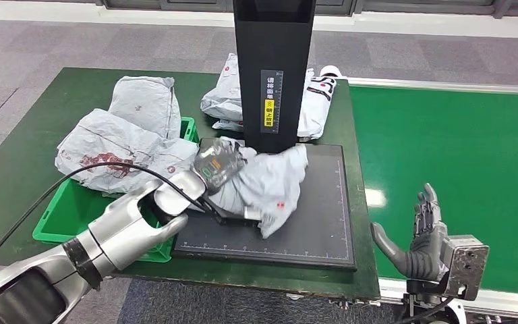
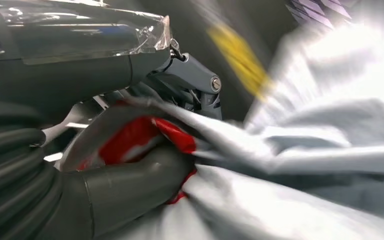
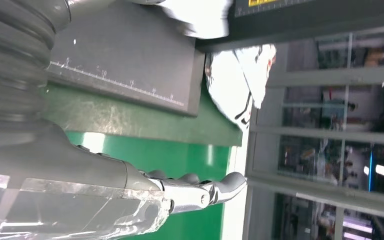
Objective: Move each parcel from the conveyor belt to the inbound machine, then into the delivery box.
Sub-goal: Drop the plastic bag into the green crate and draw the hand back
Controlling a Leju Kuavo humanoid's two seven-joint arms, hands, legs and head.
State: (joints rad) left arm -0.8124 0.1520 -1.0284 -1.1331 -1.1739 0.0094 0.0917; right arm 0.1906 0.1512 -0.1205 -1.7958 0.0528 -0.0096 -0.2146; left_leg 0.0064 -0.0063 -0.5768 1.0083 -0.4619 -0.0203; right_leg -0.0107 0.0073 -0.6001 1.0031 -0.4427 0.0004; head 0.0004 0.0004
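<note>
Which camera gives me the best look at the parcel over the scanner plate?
Head view: the parcel shows whole over the black plate, left hand gripping it. Left wrist shows blurred folds close up; right wrist catches just an edge.

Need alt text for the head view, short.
The robot's left hand grips a crumpled grey plastic parcel over the black scanner platform, under its black column. Its empty right hand hovers open over the green conveyor belt.

crinkled glossy plastic parcel, matt black platform.
</note>
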